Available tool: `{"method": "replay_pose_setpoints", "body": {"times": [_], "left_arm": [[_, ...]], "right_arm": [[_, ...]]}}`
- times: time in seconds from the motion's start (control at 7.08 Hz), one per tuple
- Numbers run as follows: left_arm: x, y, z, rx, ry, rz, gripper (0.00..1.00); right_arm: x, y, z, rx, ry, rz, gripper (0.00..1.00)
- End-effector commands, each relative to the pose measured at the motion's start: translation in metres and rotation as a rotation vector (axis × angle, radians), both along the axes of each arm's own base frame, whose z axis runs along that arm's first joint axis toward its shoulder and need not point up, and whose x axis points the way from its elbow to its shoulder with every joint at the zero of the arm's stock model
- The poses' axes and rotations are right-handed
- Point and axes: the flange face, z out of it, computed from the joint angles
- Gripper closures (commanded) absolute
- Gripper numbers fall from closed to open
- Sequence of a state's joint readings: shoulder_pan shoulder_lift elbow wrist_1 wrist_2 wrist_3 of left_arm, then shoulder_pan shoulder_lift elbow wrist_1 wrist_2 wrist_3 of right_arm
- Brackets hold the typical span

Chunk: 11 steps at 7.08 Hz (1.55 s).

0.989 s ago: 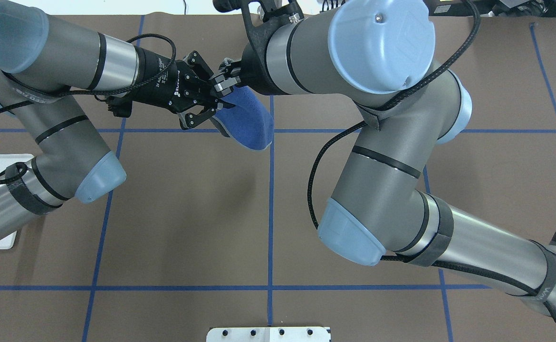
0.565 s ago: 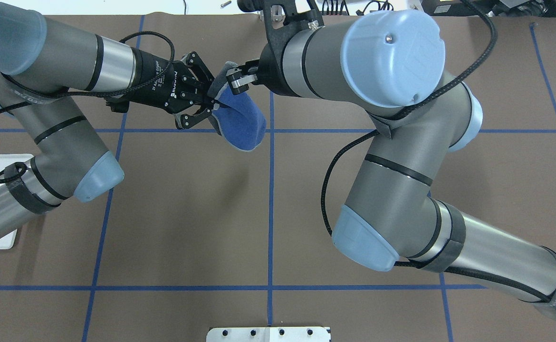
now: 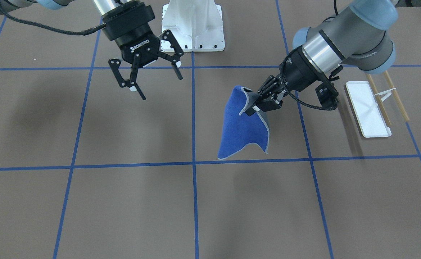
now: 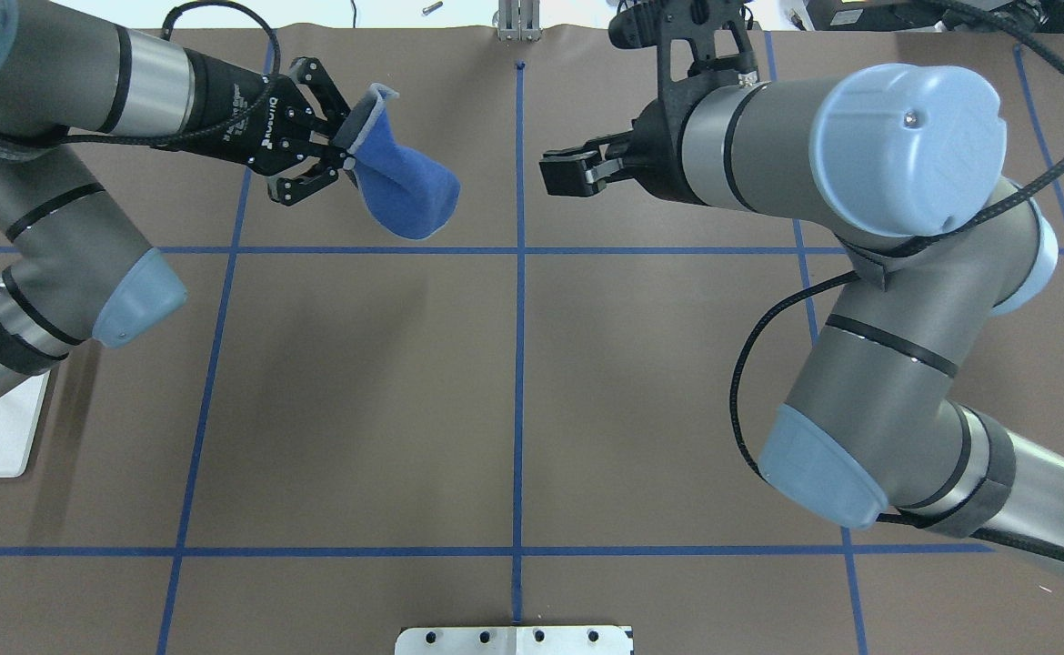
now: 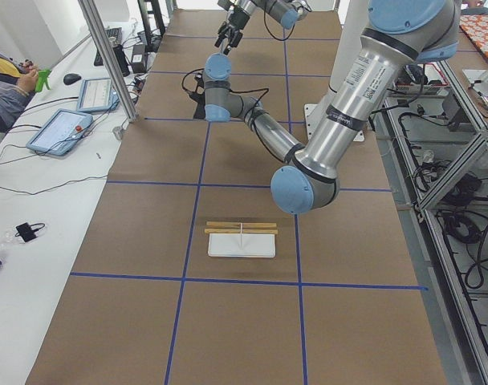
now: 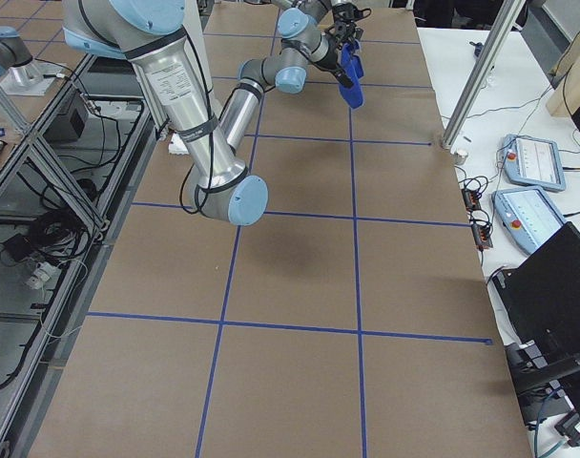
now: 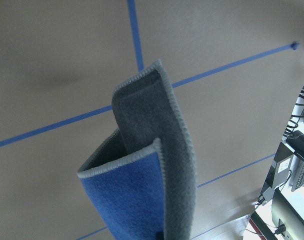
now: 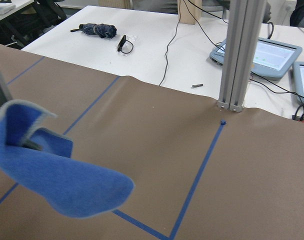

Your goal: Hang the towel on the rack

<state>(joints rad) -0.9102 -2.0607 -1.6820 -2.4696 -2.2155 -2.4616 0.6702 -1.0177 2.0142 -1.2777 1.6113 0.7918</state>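
The towel [image 3: 244, 131] was held clear of the table [image 3: 124, 201] by a bunched corner, which was pinched between the closed fingers of the left gripper [image 3: 254, 108]. Its blue face was hung downward and its grey reverse was shown at the top. The right gripper [image 3: 160, 87] was pictured well apart from the cloth, its fingers spread wide with nothing held. The rack [image 3: 369, 111] was shown bare on the left arm's side of the table, with nothing draped on either wooden bar. The pick-up was judged done, while the carry to the rack and the draping over a bar were judged not yet done.
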Motion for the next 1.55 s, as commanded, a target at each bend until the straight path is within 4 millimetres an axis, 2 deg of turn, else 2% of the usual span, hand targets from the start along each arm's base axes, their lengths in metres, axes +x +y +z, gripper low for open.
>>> {"method": "replay_pose_setpoints", "body": {"times": [0.0, 0.14, 0.28, 0.42, 0.56, 0.71, 0.99, 1.13, 1.27, 1.41], "left_arm": [[-0.055, 0.017, 0.073, 0.289, -0.149, 0.053, 1.00], [-0.078, 0.019, 0.101, 0.402, -0.209, 0.070, 1.00], [-0.113, 0.012, 0.116, 0.478, -0.246, 0.073, 1.00], [-0.162, 0.008, 0.143, 0.552, -0.288, 0.075, 1.00], [-0.199, 0.019, 0.181, 0.674, -0.342, 0.114, 1.00], [-0.228, 0.032, 0.211, 0.735, -0.376, 0.127, 1.00], [-0.240, 0.035, 0.216, 0.731, -0.376, 0.123, 1.00], [-0.241, 0.035, 0.219, 0.727, -0.378, 0.122, 1.00], [-0.244, 0.045, 0.233, 0.728, -0.387, 0.131, 1.00], [-0.249, 0.071, 0.263, 0.770, -0.387, 0.186, 1.00]], "right_arm": [[0.017, -0.027, 0.072, -0.099, 0.097, 0.031, 0.00], [0.029, -0.037, 0.110, -0.159, 0.141, 0.030, 0.00], [0.040, -0.064, 0.146, -0.238, 0.168, 0.006, 0.00], [0.043, -0.084, 0.170, -0.309, 0.177, -0.030, 0.00], [0.037, -0.096, 0.192, -0.355, 0.201, -0.039, 0.00], [0.037, -0.102, 0.198, -0.367, 0.205, -0.038, 0.00], [0.027, -0.109, 0.208, -0.389, 0.223, -0.042, 0.00], [0.022, -0.112, 0.220, -0.406, 0.240, -0.043, 0.00], [0.023, -0.113, 0.222, -0.408, 0.242, -0.042, 0.00], [0.025, -0.113, 0.220, -0.406, 0.238, -0.038, 0.00]]}}
